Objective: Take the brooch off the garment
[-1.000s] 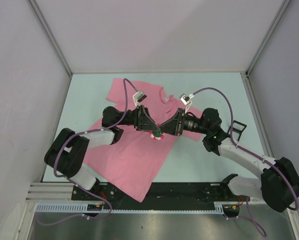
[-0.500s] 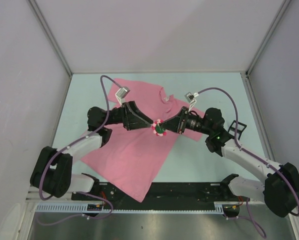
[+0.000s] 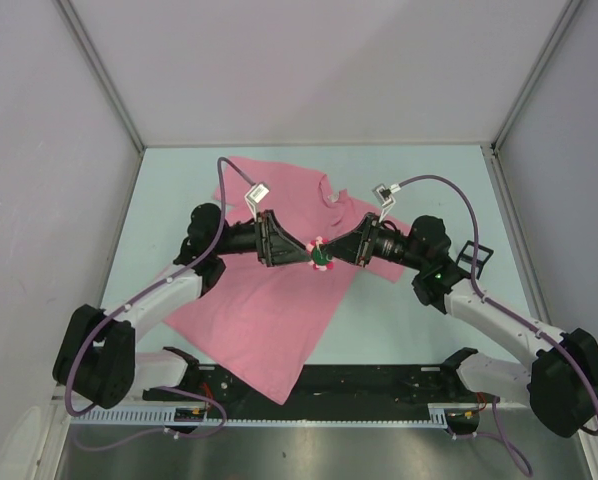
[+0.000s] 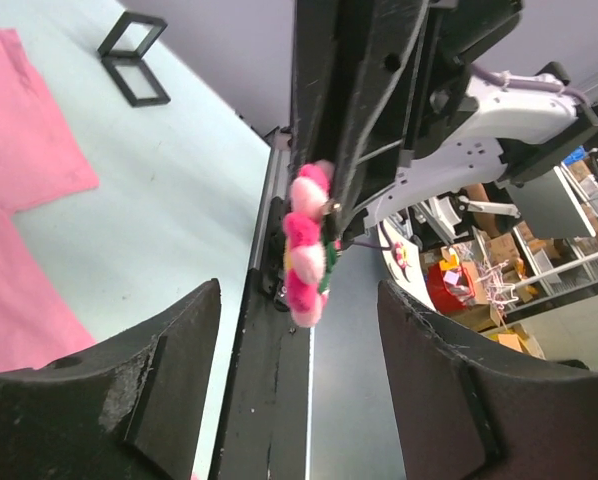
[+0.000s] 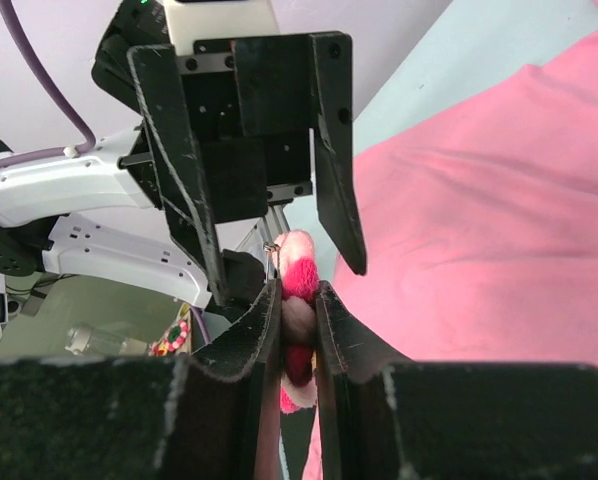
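My right gripper (image 5: 297, 300) pinches the pink flower-shaped brooch (image 3: 319, 258) clear of the pink T-shirt (image 3: 269, 310); my left gripper (image 4: 299, 310) faces it, wide open, empty.

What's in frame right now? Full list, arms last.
brooch: 1, pink petals, pinched in the right end effector, held above the T-shirt
T-shirt: 1, pink, spread on the table, left of centre
small black frame: 1, black, on the table's right side near the right arm
table: 1, pale green, under everything
left end effector: 1, black, open, facing the brooch, not gripping it
right end effector: 1, black, shut on the brooch
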Robot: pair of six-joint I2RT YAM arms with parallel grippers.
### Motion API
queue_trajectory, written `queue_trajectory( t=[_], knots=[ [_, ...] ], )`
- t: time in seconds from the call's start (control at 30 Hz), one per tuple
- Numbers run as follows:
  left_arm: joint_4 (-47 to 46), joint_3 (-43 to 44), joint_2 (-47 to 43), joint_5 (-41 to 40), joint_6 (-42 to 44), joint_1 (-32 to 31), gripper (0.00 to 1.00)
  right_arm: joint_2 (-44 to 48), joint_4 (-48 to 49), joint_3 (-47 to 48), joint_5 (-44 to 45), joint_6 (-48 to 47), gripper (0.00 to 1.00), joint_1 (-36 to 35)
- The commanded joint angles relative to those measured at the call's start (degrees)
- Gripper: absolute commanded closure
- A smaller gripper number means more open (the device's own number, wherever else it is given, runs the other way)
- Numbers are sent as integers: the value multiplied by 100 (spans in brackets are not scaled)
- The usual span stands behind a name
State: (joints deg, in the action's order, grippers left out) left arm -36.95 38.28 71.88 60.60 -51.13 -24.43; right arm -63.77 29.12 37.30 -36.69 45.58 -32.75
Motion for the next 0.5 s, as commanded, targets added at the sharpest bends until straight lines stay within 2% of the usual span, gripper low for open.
queue_trajectory(
  t=[0.0,0.07,0.1,0.2,0.27,0.3,0.33,0.37,0.47],
  knots=[
    [312,294,-60,-171,447,-115,34,154,383,41,-5,126,100,-21],
    [110,303,-7,-154,298,-176,39,154,436,49,-5,161,100,-47],
    [31,303,37,-145,254,-203,49,154,454,49,-14,179,100,-56],
    [-84,311,63,-127,165,-212,69,172,480,41,21,205,100,-56],
    [-128,311,90,-101,121,-221,73,154,506,49,21,223,100,-73],
    [-137,303,98,-110,104,-212,81,154,515,49,21,223,100,-65],
    [-181,294,90,-110,95,-220,84,145,533,49,21,240,100,-65],
    [-155,294,90,-118,104,-221,95,154,524,49,13,232,100,-56],
    [-6,294,81,-153,218,-212,100,198,437,49,39,241,98,-21]
  ],
)
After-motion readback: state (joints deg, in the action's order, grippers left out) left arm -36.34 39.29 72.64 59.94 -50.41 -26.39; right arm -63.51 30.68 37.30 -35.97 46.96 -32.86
